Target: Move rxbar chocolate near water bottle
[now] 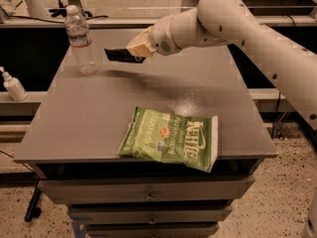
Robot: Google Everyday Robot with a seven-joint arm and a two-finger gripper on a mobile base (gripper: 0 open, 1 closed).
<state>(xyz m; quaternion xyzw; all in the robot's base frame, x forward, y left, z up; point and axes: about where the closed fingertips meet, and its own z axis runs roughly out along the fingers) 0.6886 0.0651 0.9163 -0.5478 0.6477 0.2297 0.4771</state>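
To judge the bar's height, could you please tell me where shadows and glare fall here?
Camera view: the pincer, over the grey table's far half, holds the small black wrapper bar aloft; its shadow lies on the tabletop below; pale glare sits behind the green chip bag.
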